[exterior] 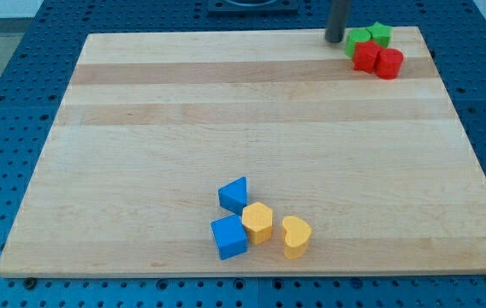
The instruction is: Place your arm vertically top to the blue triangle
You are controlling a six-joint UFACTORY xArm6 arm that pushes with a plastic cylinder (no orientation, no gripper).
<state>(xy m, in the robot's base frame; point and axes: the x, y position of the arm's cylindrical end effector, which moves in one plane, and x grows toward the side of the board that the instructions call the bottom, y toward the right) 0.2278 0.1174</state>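
Blue triangle block [234,194] sits low on the pale wooden board [226,111], a little left of centre and near the view's bottom edge. Just below it, touching or almost touching, is a blue cube [228,237]. To the cube's right is a yellow hexagonal block [258,222], pressed close against both blue pieces, and a yellow heart-shaped block [296,236] lies just beside that one, further to the view's right.

Up at the view's top right corner of the board is a second cluster: two green blocks, one [358,39] nearer the rod and one [380,34] to its right, whose shapes I can't make out clearly, with a red block [365,56] and a red cylinder [388,63] bunched just below them.

The dark rod comes down at the top edge of the board, and my tip [334,39] rests just left of the green blocks, well apart from the blue triangle. The rod has nothing to grasp with; it simply stands bare, touching no block that I can tell.

The board lies on a blue perforated table [3,128].
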